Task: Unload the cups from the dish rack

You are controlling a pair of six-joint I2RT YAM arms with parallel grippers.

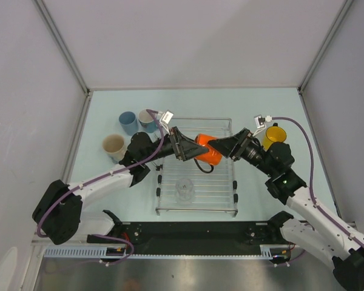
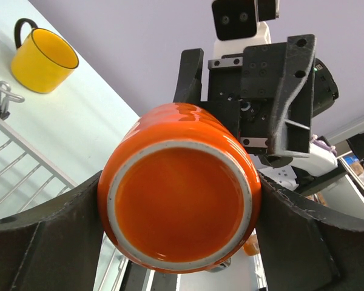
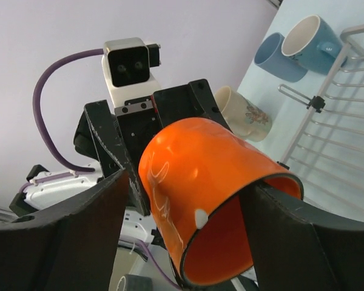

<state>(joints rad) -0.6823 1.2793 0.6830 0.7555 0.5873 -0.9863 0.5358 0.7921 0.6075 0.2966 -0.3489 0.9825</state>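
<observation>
Black left claw [image 2: 179,209] | grips glossy cylindrical orange mug [image 3: 197,176] | over wire dish rack [image 1: 215,182]

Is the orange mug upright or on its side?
On its side: the orange mug lies horizontal above the dish rack, base facing left, mouth right.

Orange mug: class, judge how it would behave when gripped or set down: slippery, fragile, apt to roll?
Probably slippery: the orange mug shows a glossy glaze with bright highlights. Likely rigid yet breakable if dropped, since it looks ceramic. Laid on its side, its round wall might roll along the dish rack bars.
</observation>
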